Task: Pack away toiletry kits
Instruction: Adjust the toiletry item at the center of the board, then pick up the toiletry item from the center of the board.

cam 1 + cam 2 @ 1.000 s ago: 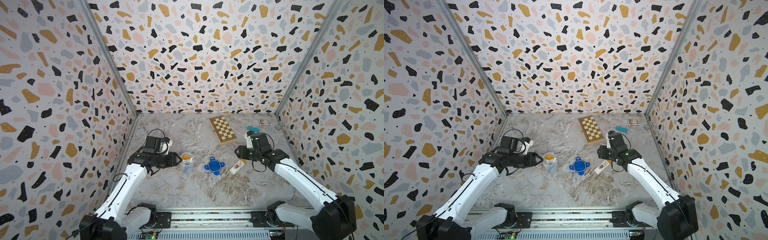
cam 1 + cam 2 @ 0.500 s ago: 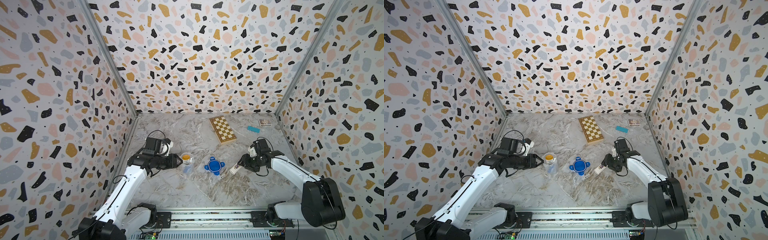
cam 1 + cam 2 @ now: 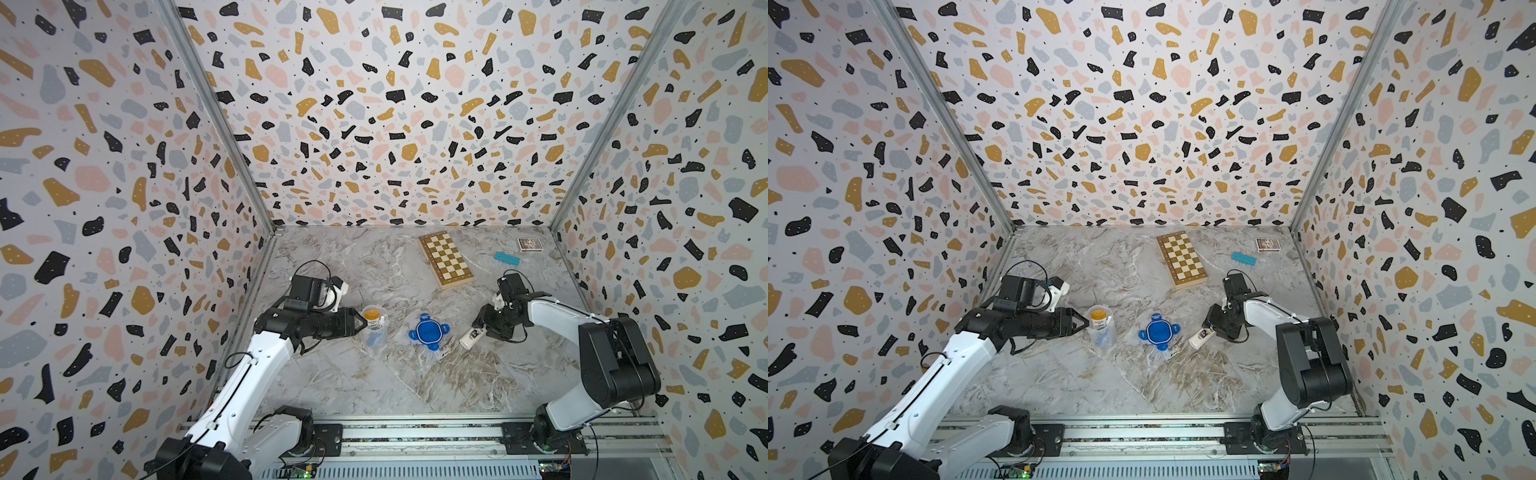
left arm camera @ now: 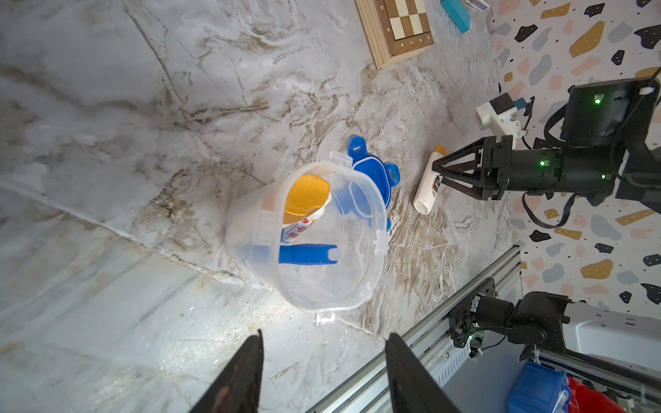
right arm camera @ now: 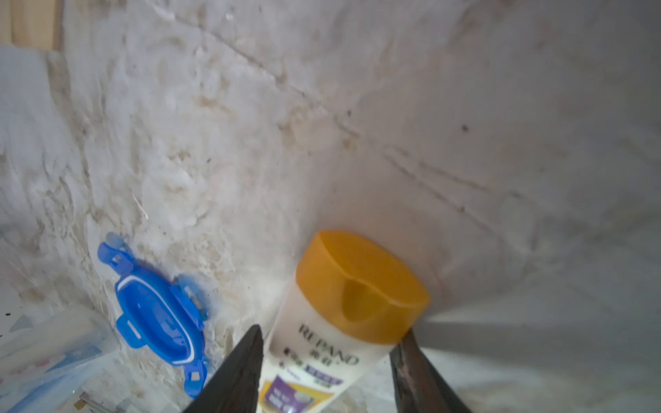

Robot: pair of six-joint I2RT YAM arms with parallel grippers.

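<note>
A clear plastic tub (image 3: 374,332) (image 3: 1103,332) (image 4: 357,300) stands open left of centre. Inside it are an orange-capped white bottle (image 4: 307,195) and a blue toothbrush (image 4: 307,254). Its blue four-tab lid (image 3: 428,331) (image 3: 1158,331) (image 4: 375,171) (image 5: 157,314) lies flat to the tub's right. A second orange-capped bottle (image 3: 469,338) (image 3: 1200,337) (image 4: 427,186) (image 5: 350,304) lies on the table. My right gripper (image 3: 478,327) (image 3: 1209,328) (image 5: 332,332) is open and straddles it just below the cap. My left gripper (image 3: 360,322) (image 3: 1086,323) (image 4: 323,343) is open and empty beside the tub.
A wooden chessboard (image 3: 445,259) lies at the back centre. A flat teal block (image 3: 507,258) and a small printed box (image 3: 530,244) sit at the back right. The metal rail (image 3: 415,432) runs along the front edge, and patterned walls close in three sides.
My right gripper has come down to straddle the lying bottle. The left arm has barely moved.
</note>
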